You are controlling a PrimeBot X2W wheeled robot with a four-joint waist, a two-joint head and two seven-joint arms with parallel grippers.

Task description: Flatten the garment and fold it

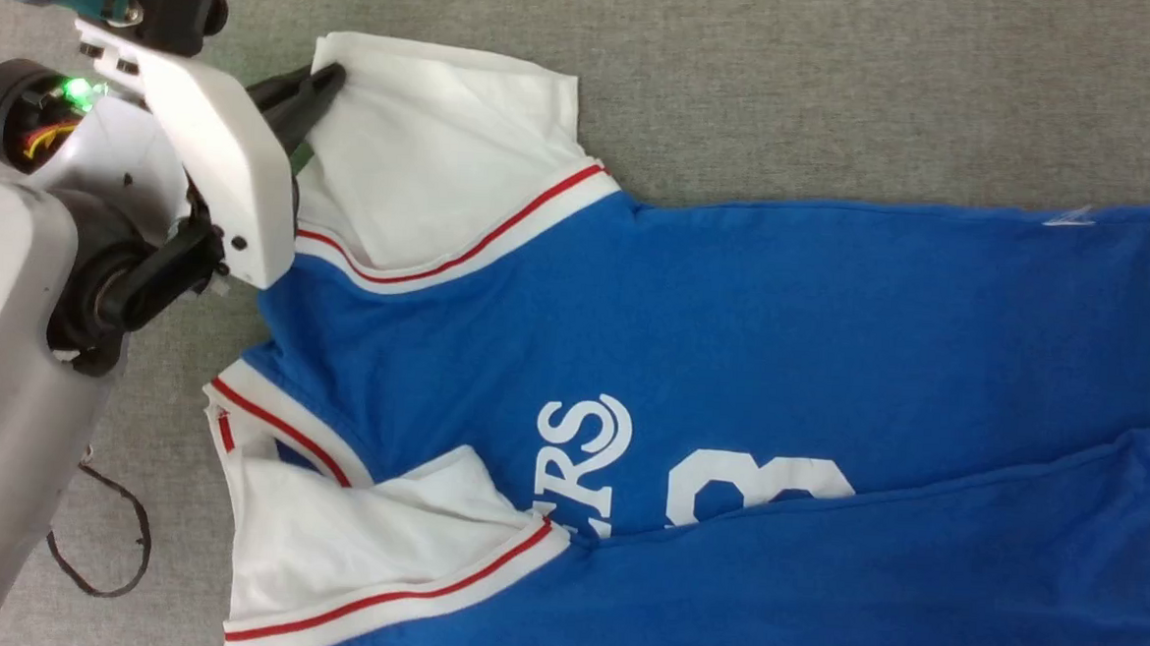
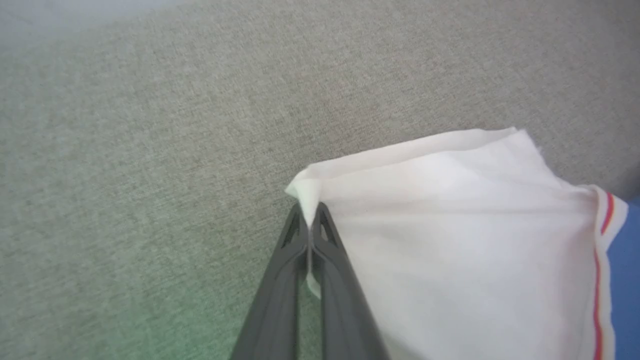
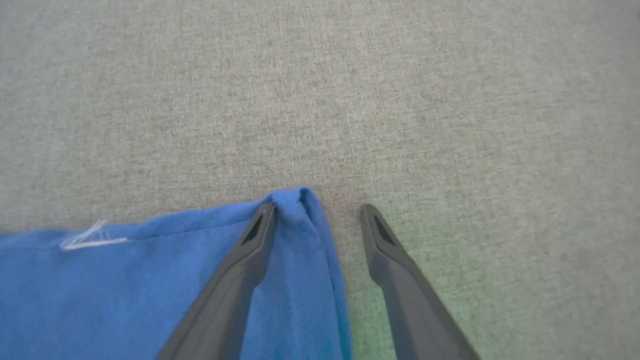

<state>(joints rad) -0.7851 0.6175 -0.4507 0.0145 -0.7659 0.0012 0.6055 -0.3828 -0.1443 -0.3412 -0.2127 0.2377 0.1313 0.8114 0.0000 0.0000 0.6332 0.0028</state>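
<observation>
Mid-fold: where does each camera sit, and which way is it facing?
Head view: on the head, facing down at the garment spread on the grey surface; the pale left arm is at the left.
Left wrist view: looks along the left gripper, shut on a corner of the white sleeve.
Right wrist view: looks along the open right gripper at the blue hem corner.
Shared: the head and left wrist views both show the pinched sleeve.

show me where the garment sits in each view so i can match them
Head view: the garment fills centre and right, collar toward the left.
Left wrist view: its white sleeve at lower right, corner pinched by the left pincer.
Right wrist view: its blue hem corner at lower left, inside the open right pincer.
Shared landmark: the grey woven surface under it.
</observation>
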